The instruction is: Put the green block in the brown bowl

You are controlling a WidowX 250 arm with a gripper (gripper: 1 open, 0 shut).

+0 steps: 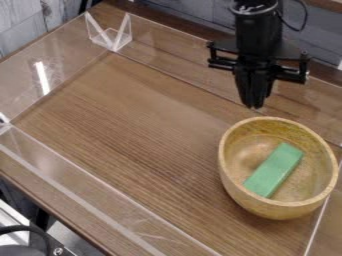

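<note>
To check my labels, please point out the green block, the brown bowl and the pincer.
green block [274,169], camera view, middle of its top face.
brown bowl [235,187], camera view, left rim.
pincer [254,101], camera view, closed tips.

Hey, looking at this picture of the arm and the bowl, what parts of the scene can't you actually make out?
- Pincer: its tips merge into one dark point in the camera view, too small to separate the jaws.
- Arm above the pincer: cut off by the top edge.
- Underside of the green block: hidden against the inside of the brown bowl.
- Bowl's right rim: runs close to the right edge.
- Objects at the bottom left corner: dark, cut off, unidentifiable.
</note>
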